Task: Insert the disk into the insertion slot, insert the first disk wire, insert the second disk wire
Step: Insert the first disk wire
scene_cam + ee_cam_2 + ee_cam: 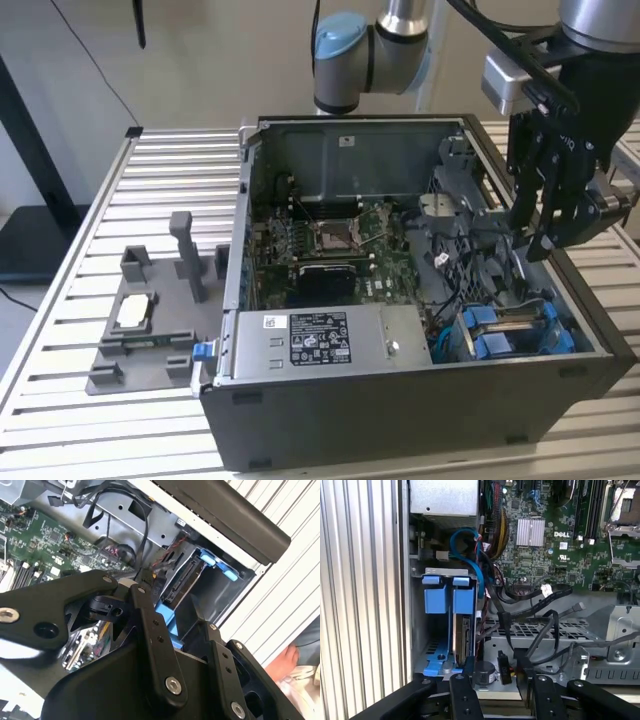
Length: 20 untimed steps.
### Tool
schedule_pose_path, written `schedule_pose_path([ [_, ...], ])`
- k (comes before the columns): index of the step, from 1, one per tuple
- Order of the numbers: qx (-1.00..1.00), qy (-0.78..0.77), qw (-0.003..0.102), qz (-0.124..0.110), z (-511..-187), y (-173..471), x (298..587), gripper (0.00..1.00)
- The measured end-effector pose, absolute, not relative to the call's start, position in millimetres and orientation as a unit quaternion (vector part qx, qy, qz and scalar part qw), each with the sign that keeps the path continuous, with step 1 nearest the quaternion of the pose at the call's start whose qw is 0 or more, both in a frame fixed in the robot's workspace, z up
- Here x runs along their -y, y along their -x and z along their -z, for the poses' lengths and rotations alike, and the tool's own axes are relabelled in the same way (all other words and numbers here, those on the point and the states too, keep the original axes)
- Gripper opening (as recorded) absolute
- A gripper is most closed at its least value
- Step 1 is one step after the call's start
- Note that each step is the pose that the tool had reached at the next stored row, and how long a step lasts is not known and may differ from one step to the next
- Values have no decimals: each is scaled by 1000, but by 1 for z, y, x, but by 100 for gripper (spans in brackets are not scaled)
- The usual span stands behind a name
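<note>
Seeing the disk [515, 328] already down in the insertion slot [416, 630], just below the gripper [540, 245]; can't tell its grip. Probably wire time: square up to the disk, push straight, dodge the loose cables [560, 591].

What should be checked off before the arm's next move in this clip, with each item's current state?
1. Disk stands in the insertion slot: ok.
2. Gripper hangs over the open case, near the slot: ok.
3. Black wires plugged into the disk: cannot tell.
4. Surroundings free of people: not ok, a person's bare skin shows past the table's edge.
</note>
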State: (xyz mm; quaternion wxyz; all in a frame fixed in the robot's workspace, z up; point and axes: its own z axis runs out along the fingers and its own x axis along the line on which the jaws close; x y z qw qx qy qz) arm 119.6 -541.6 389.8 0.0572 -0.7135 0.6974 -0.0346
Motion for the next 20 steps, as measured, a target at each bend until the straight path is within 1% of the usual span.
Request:
schedule_pose_path([
  [9, -697, 714, 57, 35, -390, -120, 542, 47],
  [10, -697, 714, 57, 35, -390, -120, 542, 45],
  [11, -697, 714, 57, 35, -390, -120, 542, 38],
  [12, -697, 714, 57, 35, -390, -120, 542, 38],
  [13, -697, 714, 57, 35, -390, -120, 542, 31],
  [19, -697, 714, 57, 35, -389, -120, 542, 31],
  [20, -697, 714, 57, 35, -389, -120, 542, 29],
])
